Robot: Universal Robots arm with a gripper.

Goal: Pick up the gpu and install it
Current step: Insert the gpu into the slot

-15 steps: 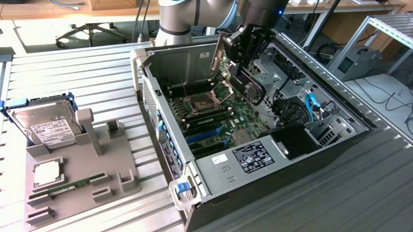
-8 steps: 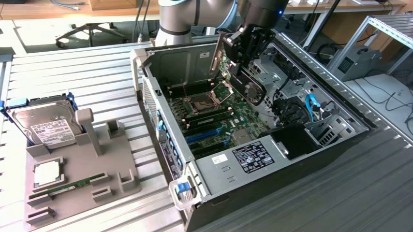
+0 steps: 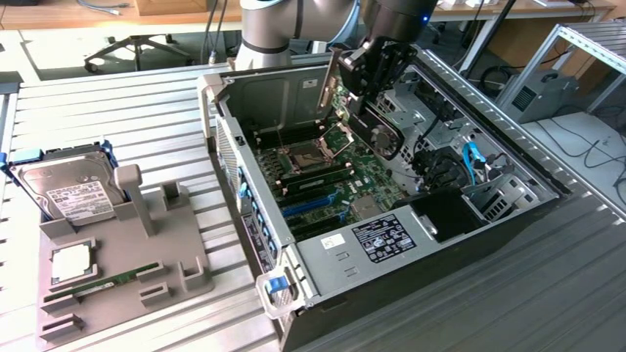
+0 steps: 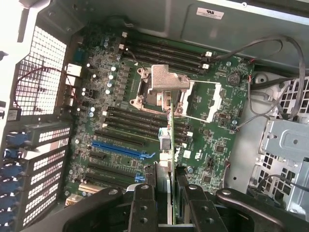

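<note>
gpu hangs inside the open case, pinched on its broad faces by the gripper, fingers closed on the card; it sits above the motherboard, clear of it, not seated

In the wrist view the card shows edge-on, its green edge lying just beside the cpu socket and running crosswise to the blue slot

Risks, my read:
- card not lined up with a slot, so coming down like this could knock the socket's metal frame or the memory slots
- narrow grip on a flat card, so it may tilt or slip if one corner catches
- loose blue cable nearby could snag the shroud
</note>
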